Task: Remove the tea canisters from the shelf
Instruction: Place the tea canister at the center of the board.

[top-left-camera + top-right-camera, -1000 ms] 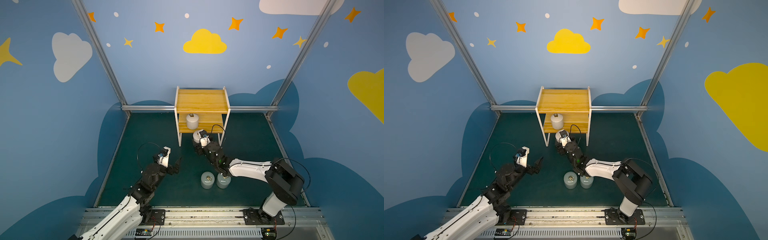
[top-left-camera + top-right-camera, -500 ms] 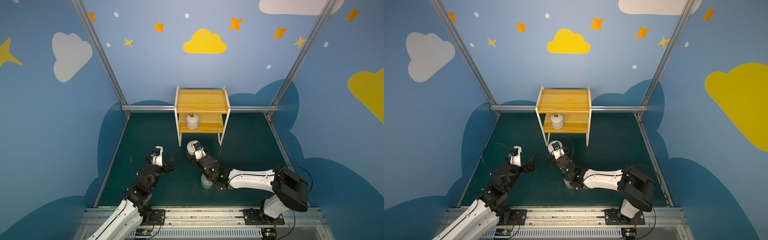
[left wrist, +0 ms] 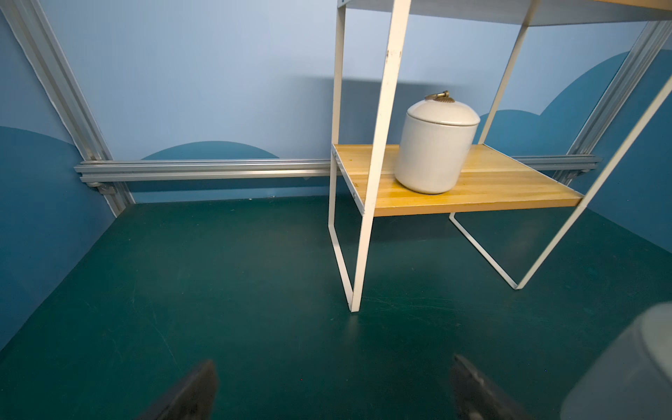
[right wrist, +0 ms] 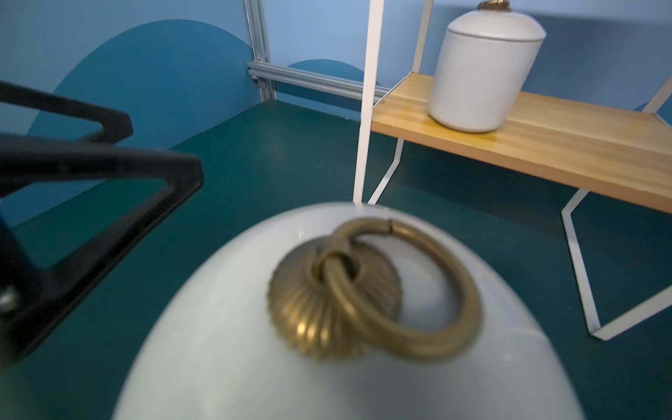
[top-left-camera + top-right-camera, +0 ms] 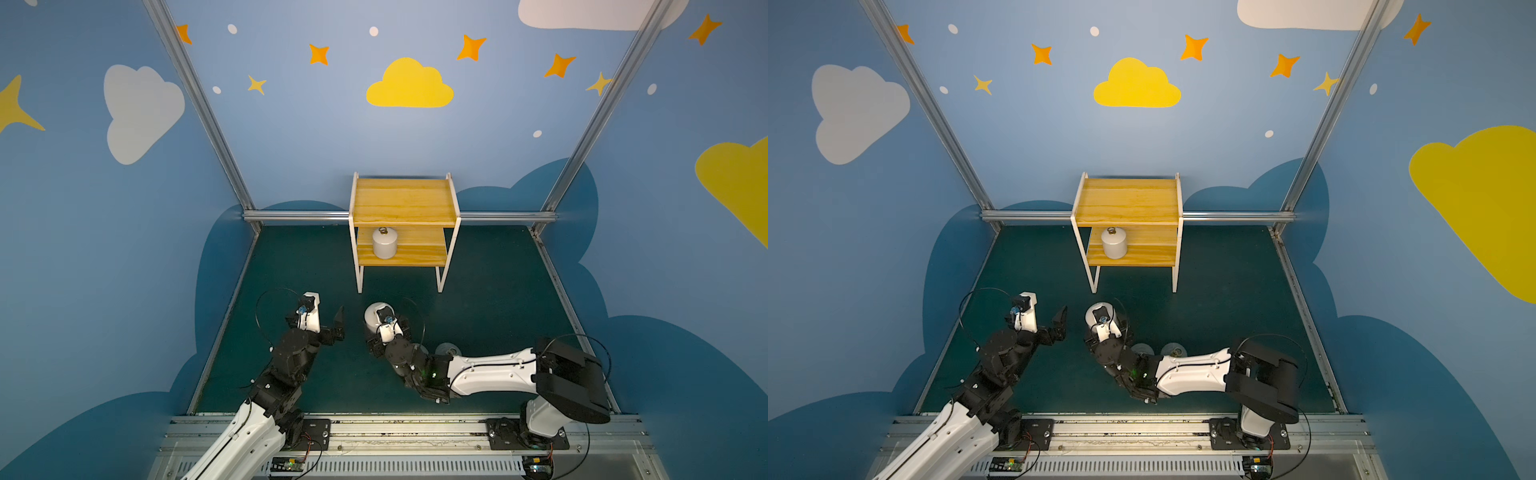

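The shelf [image 5: 405,208] stands at the back, and one white tea canister [image 5: 385,245] sits on its lower board [image 3: 472,189]. My right gripper [image 5: 380,323] is shut on a second white canister [image 5: 371,312], holding it in front of the shelf's left leg. The right wrist view is filled by that canister's lid and its brass ring [image 4: 396,287], and the fingers are hidden there. My left gripper [image 5: 328,320] is open and empty just left of the held canister, its fingertips [image 3: 207,367] apart over bare floor. Two pale blue canisters [image 5: 1144,348] [image 5: 1177,351] stand on the floor, mostly hidden behind the right arm.
Dark green floor [image 5: 498,291] is bounded by blue walls and an aluminium rail [image 5: 299,215] at the back. The left gripper's black fingers [image 4: 109,163] show close beside the held canister. The shelf's thin white legs [image 3: 358,254] stand just beyond both grippers.
My right gripper has carried the white canister away from the shelf front, toward the near left. The left arm has drawn back a little, still open.
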You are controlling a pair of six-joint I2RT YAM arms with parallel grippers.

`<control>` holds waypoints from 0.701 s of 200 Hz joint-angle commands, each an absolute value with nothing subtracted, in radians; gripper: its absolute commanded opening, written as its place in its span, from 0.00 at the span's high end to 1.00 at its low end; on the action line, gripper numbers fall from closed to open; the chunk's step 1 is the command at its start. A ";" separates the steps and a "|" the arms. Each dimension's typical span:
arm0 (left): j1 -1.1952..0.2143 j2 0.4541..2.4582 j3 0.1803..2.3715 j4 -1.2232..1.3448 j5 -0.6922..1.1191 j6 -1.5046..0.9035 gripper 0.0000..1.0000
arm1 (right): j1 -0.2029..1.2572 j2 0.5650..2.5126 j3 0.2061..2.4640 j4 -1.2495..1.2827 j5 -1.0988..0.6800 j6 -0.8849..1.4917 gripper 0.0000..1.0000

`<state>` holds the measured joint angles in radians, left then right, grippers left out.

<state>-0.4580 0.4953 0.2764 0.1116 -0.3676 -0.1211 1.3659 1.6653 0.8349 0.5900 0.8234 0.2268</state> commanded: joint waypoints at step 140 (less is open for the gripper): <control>-0.395 0.501 0.272 0.138 -0.356 -0.148 0.00 | 1.456 1.808 0.899 0.594 0.878 0.483 0.35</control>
<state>-0.4034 0.4976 0.2764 0.1131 -0.3660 -0.1421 1.4483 1.8122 0.8646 0.5453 0.8387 0.4431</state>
